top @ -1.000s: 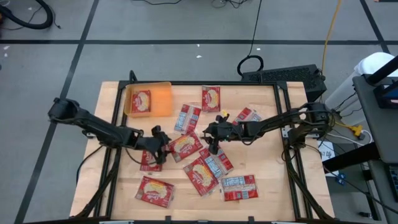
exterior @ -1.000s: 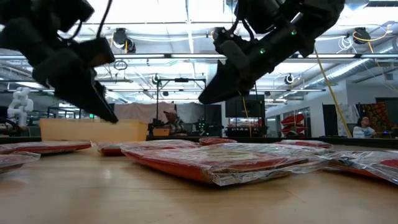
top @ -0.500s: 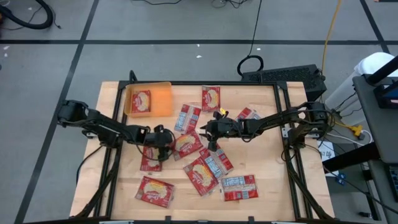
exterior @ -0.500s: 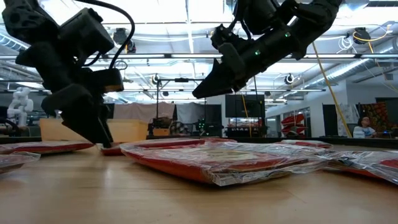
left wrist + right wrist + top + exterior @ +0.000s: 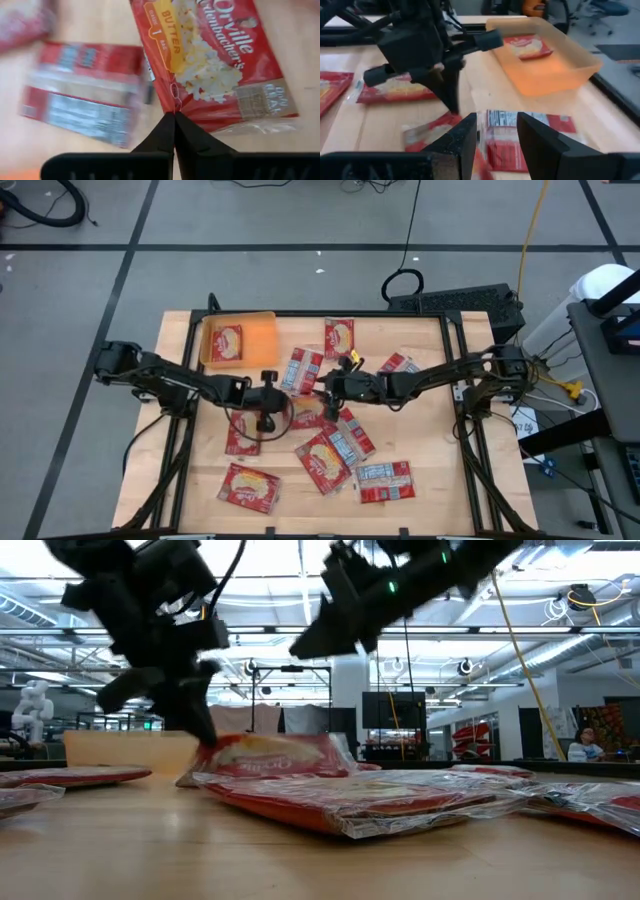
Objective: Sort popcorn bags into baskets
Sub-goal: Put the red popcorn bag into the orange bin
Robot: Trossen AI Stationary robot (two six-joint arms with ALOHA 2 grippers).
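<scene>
Several red popcorn bags lie flat about the table's middle and near side, among them one [image 5: 339, 337] at the far edge and one [image 5: 249, 486] near the front. The orange basket [image 5: 256, 330] stands at the far left with one bag [image 5: 227, 342] lying in it. My left gripper [image 5: 270, 418] is shut on a bag [image 5: 210, 65] at the table's middle. My right gripper [image 5: 326, 387] hovers open just to its right, above a label-side bag [image 5: 495, 125], touching nothing. My left gripper pinches one corner of the bag between its two shut fingertips. The fingers come from above, slanting down. The held corner [image 5: 225, 745] is raised and the bag tilts, its other side still lying on the bags beneath.
More bags lie close together at the centre [image 5: 330, 455] and near right [image 5: 385, 480], some overlapping. In the low view a stack of bags [image 5: 370, 800] fills the foreground. Bare wood shows along the table's left side [image 5: 190, 470] and right side [image 5: 430, 430].
My left gripper has come down onto the bag, shut on its corner and risen a little toward the table's right, tipping that corner up while the bag's other side stays down. My right gripper has risen and drifted toward the far left, its opening unchanged.
</scene>
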